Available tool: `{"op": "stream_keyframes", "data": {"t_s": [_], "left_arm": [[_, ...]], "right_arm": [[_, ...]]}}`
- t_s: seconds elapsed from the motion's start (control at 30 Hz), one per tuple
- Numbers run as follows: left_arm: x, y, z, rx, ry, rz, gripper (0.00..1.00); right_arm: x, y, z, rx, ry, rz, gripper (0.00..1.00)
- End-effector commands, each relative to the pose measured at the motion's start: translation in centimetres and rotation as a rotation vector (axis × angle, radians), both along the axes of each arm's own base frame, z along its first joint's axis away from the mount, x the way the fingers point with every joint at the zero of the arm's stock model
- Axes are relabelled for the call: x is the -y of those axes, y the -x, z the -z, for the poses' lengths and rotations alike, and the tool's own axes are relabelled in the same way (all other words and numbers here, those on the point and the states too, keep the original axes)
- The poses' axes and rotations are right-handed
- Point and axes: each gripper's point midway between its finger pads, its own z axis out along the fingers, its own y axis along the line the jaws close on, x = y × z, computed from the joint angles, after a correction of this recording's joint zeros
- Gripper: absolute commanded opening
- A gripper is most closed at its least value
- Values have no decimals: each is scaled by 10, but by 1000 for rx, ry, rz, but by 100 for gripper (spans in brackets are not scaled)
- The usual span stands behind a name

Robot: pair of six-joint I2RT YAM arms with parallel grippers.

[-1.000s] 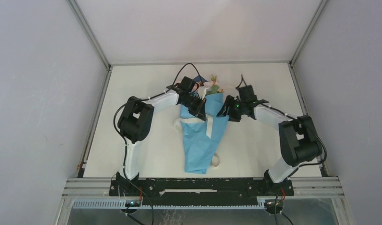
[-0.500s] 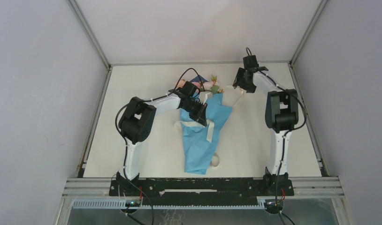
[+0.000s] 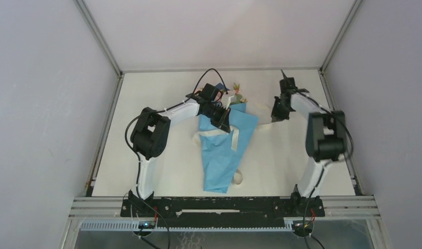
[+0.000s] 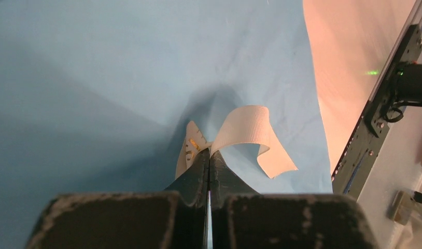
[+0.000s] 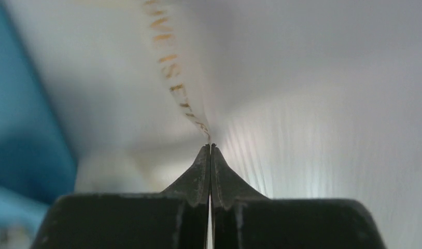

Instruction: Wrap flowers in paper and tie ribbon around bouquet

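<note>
From the overhead camera I see the bouquet (image 3: pixel 225 155) lying on the table (image 3: pixel 281 161). Its light-blue paper (image 3: pixel 217 171) forms a cone with the narrow end toward the arm bases and the flowers (image 3: pixel 236 96) at the far end. The cream ribbon (image 3: pixel 233 139) runs down the cone, loops out to its left, and curls beside its lower right edge. My left arm (image 3: pixel 185 110) reaches over the wide end, and my right arm (image 3: pixel 307 104) sits off to the cone's right. From up there I cannot judge either grip.

The wrist cameras settle that. The left fingers (image 4: pixel 206 158) are pressed together just above the blue paper, pinching the ribbon, which curls up and away to the right of the tips. The right fingers (image 5: pixel 205 155) are also closed, with a taut, edge-on stretch of ribbon running straight into their tips above bare table.

The right wrist view best shows the ribbon's orange-brown capital lettering. It is too blurred and slanted for me to read.
</note>
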Motion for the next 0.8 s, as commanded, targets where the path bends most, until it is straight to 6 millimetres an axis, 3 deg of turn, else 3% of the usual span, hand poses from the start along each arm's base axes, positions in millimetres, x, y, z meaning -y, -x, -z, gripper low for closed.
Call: {"op": "stream_keyframes", "data": {"t_s": [0.0, 0.13, 0.23, 0.3, 0.4, 0.5, 0.63, 0.77], "left_arm": [[11, -20, -17, 63, 34, -3, 0], [17, -15, -20, -10, 83, -8, 0], [18, -23, -27, 35, 85, -9, 0], [18, -26, -29, 57, 84, -9, 0], [19, -28, -33, 63, 95, -4, 0], [20, -28, -43, 65, 118, -3, 0], [17, -29, -52, 85, 125, -6, 0], [10, -34, -50, 82, 120, -29, 0]], "right_arm": [[-32, 60, -117, 277, -197, -124, 0], [-91, 143, -219, 527, -335, -379, 0], [-138, 200, -280, 696, -489, -586, 0], [-168, 222, -314, 808, -599, -700, 0], [-209, 236, -341, 904, -728, -818, 0], [-246, 227, -333, 893, -806, -870, 0], [-277, 181, -273, 775, -798, -747, 0], [-291, 156, -213, 678, -775, -672, 0]]}}
